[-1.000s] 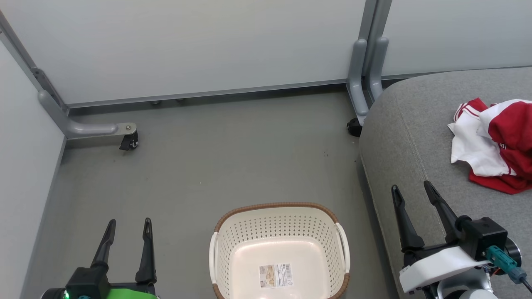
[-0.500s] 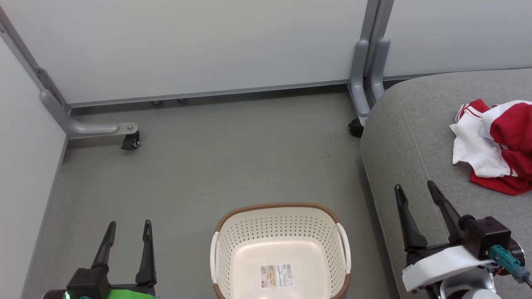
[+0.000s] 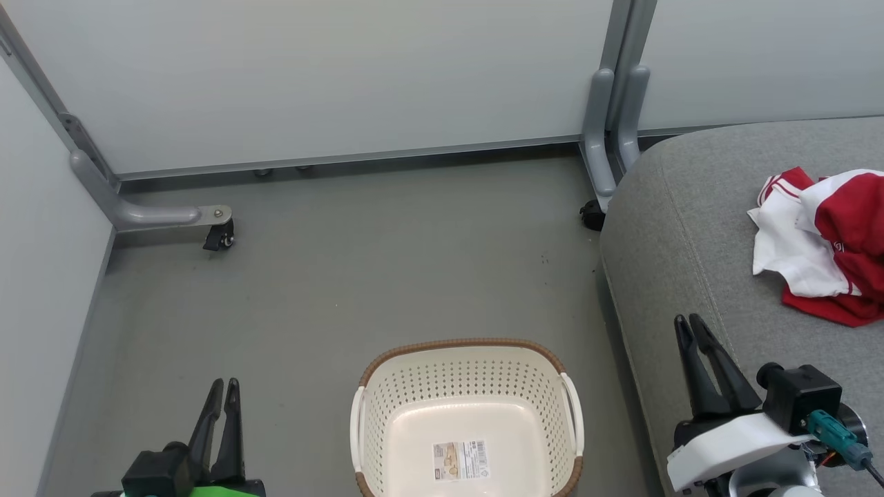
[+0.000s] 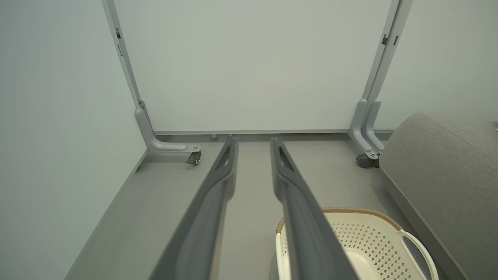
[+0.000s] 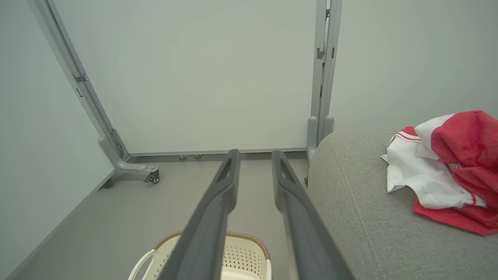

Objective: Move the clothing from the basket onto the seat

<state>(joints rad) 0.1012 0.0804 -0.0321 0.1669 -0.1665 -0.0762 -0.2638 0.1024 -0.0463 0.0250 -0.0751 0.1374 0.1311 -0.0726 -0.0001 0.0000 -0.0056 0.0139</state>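
The grey seat (image 3: 690, 228) fills the frame's right side, with the red-and-white clothing (image 3: 822, 248) heaped at the right edge, up and right of the right claw (image 3: 688, 319). The basket (image 3: 459, 342) sits bottom centre. That claw and the left claw (image 3: 226, 383), at lower left, are narrowly parted and grip nothing.

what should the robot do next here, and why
Probably nothing more to carry: the basket has a bare base with just a sticker, and the clothes lie on the seat. The left claw and right claw are empty, so I'd park the arms.
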